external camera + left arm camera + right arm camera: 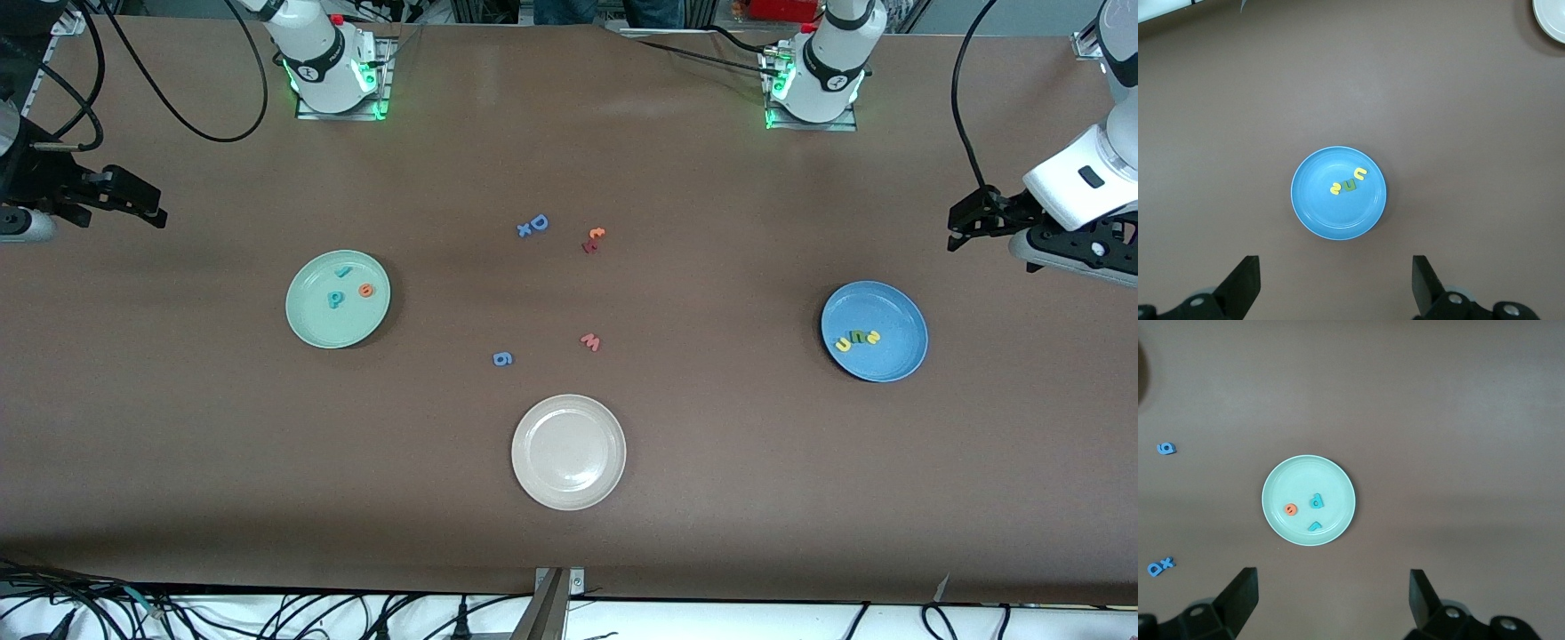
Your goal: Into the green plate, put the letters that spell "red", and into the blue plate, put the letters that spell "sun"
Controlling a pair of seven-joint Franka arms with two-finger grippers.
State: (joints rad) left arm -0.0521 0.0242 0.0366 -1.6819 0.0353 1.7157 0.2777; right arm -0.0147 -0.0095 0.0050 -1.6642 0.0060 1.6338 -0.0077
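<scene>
The three letters of "red", a teal "d" (334,299), an orange "e" (365,289) and a thin teal "r" (343,272), lie inside the green plate (307,322) toward the right arm's end of the table (178,427). The letters of "sun" (857,339) lie in a row inside the blue plate (898,311) toward the left arm's end. So the sorting looks finished to me.

The left tool (1335,283) hangs high over the table beside the blue plate, jaws spread and holding nothing. The right tool (1331,600) hangs beside the green plate, also spread and empty.

The risk now is mainly an unnecessary move: an arm that comes down again could push a plate or flick a light foam letter out. Another danger is to take a stray letter, like the blue "D" (538,222) or the red "w" (590,341), for a missing one
</scene>
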